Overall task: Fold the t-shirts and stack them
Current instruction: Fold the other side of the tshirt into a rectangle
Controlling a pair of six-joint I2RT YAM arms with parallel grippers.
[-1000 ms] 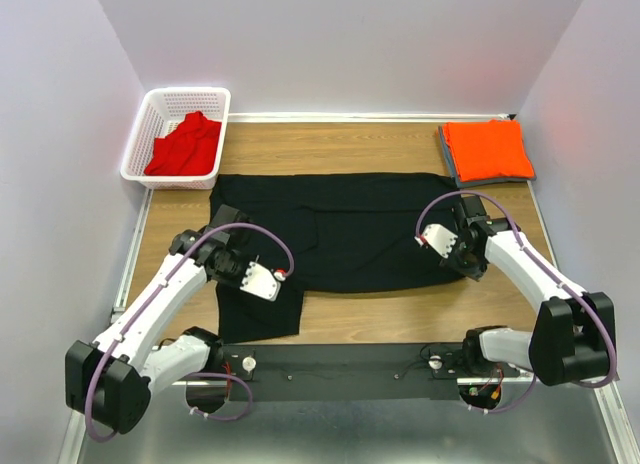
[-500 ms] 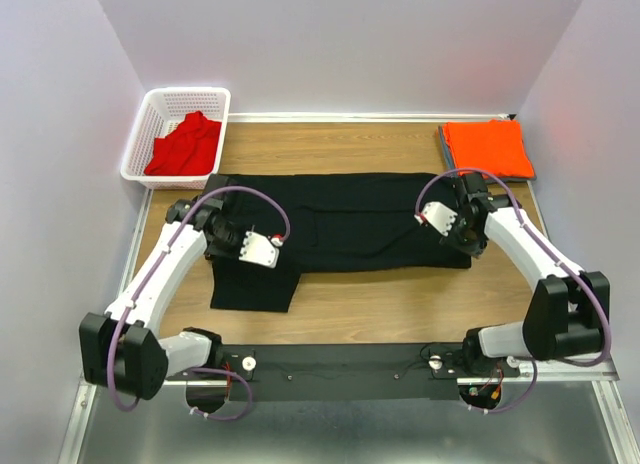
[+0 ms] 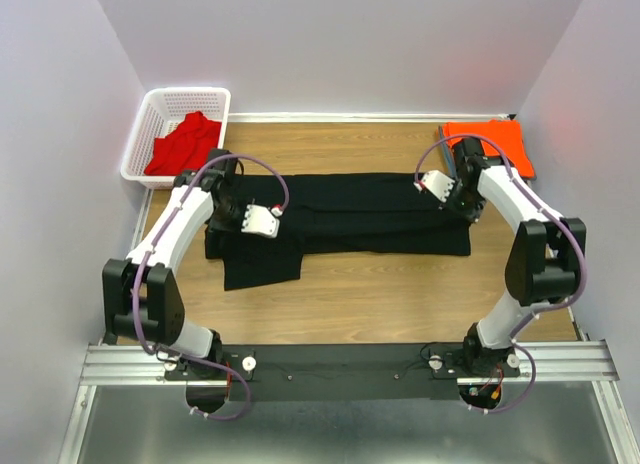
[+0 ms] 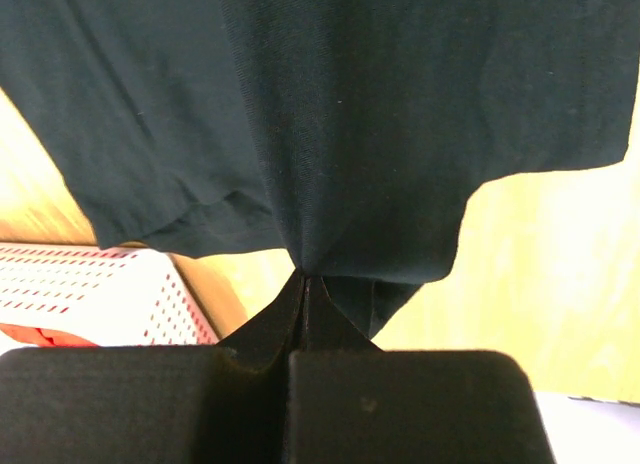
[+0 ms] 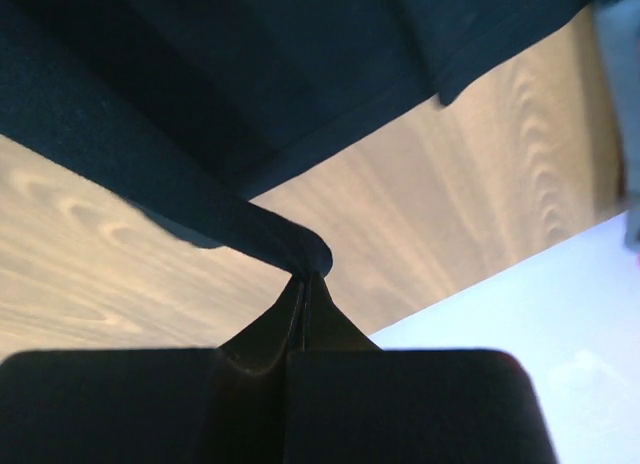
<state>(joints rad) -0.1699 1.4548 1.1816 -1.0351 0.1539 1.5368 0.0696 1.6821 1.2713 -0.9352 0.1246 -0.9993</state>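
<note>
We are in the middle of folding the black shirt [image 3: 350, 214], which lies as a long band across the centre of the worktop [image 3: 380, 294], running from 9 o'clock to 3 o'clock. The left end effector [image 4: 305, 284] is pressed together on a bunch of black cloth at the band's 9 o'clock end. The right end effector [image 5: 305, 279] pinches a rolled edge of the same shirt at the 3 o'clock end, lifted a little off the wood. The orange shirt [image 3: 490, 144] sits folded at about 1 o'clock. The red shirt [image 3: 185, 144] lies crumpled in the basket [image 3: 150, 114] at about 10 o'clock.

As we read it, the lifted edge is being carried toward 12 o'clock to lie along the far edge. To do this well, we want both ends at the same height and moving at the same pace, with the cloth between them just taut, so the crease runs straight. We set the edge down flat on the layer below before either grip lets go, and we let go of both together.

One flap (a sleeve, we think) juts out toward 6 o'clock near the left end. It is not yet tucked in, and it will need its own fold before the shirt can go onto the stack. From the top view we cannot tell how many layers each grip holds, so a light lift to check is wise.
</note>
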